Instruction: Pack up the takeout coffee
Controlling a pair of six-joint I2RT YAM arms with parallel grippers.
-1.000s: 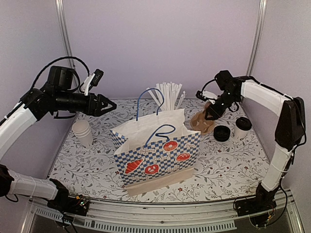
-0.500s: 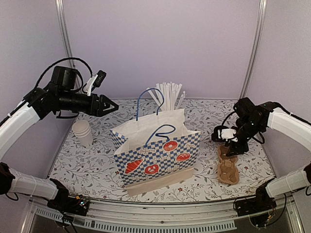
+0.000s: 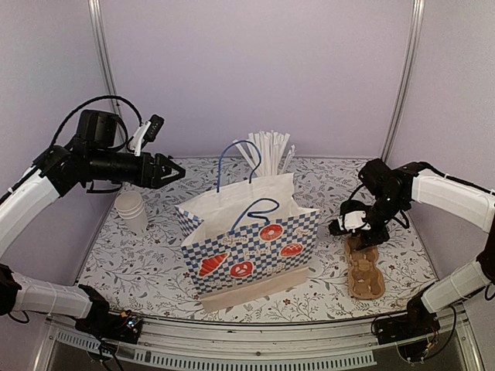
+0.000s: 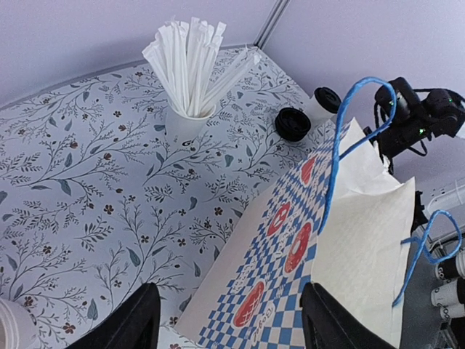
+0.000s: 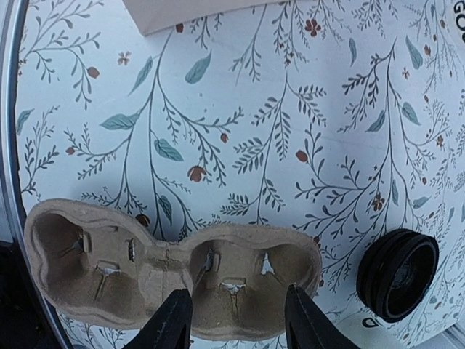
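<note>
The takeout coffee [image 4: 320,104], a white cup with a black lid, stands at the far right of the table in the left wrist view; the right arm hides it from the top camera. My right gripper [image 3: 356,234] is open, just above the far end of a brown cardboard cup carrier [image 3: 365,274] lying flat on the table. In the right wrist view the fingers [image 5: 171,320] straddle one well of the carrier [image 5: 109,254]. My left gripper [image 3: 176,170] hangs open and empty in the air, left of the blue-checked paper bag [image 3: 247,239].
A white cup full of straws [image 3: 267,151] stands behind the bag, and a stack of white cups [image 3: 133,209] at the left. Loose black lids [image 4: 293,123] lie near the coffee. The bag's mouth is open, with its blue handles [image 3: 232,154] upright.
The right arm carried the carrier from beside the bag's top down to the front right of the table, where it now lies. The left gripper barely moved.
</note>
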